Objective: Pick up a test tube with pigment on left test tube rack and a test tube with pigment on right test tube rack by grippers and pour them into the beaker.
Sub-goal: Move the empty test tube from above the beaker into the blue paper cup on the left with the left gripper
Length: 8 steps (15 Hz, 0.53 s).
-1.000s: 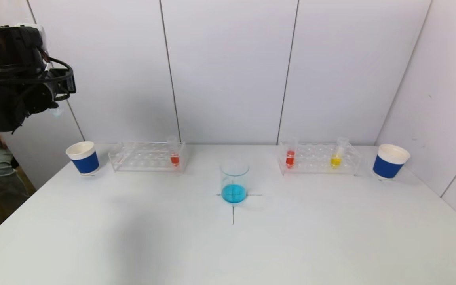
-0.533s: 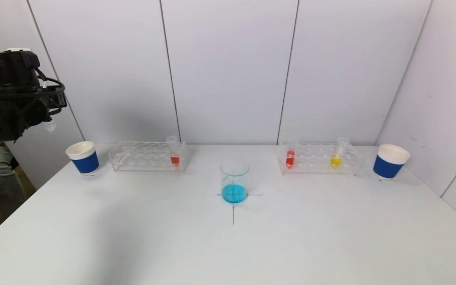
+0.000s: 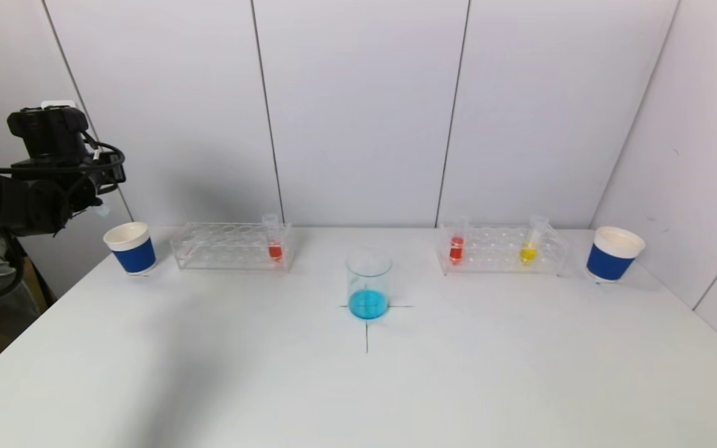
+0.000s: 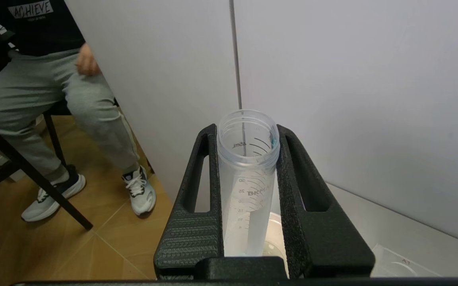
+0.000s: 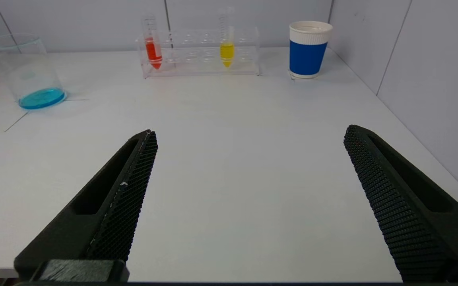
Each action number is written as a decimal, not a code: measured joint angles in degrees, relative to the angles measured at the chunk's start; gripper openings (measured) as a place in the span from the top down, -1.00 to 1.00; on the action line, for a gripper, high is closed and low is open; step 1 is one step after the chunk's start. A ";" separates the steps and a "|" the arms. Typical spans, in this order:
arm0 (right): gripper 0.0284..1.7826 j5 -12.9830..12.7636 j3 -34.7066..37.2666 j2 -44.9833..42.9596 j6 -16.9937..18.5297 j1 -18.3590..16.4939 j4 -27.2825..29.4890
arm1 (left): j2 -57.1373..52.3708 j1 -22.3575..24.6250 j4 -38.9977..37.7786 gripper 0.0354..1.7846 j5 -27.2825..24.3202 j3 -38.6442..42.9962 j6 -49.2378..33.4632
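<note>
Desk (image 3: pixel 358 386): white, beaker (image 3: pixel 368 285) holding blue liquid mid-desk.
Left gripper (image 4: pixel 249 137): raised over the far-left corner, fingers pinching an apparently emptied test tube (image 4: pixel 247 178).
Right gripper (image 5: pixel 249 135): near edge, fingers spread.

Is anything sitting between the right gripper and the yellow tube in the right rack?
Nothing visible. The right gripper hangs open over bare table, with a clear line to the yellow tube in the right rack.
</note>
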 joint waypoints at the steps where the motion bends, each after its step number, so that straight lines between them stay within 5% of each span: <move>1: -0.92 -0.01 0.00 0.00 0.00 0.00 -0.02 | 1.02 0.04 -0.85 0.55 -0.02 0.00 0.05; 8: -0.92 -0.01 0.00 0.00 0.00 0.00 0.00 | 5.77 -0.02 -4.41 0.55 -1.18 1.04 0.16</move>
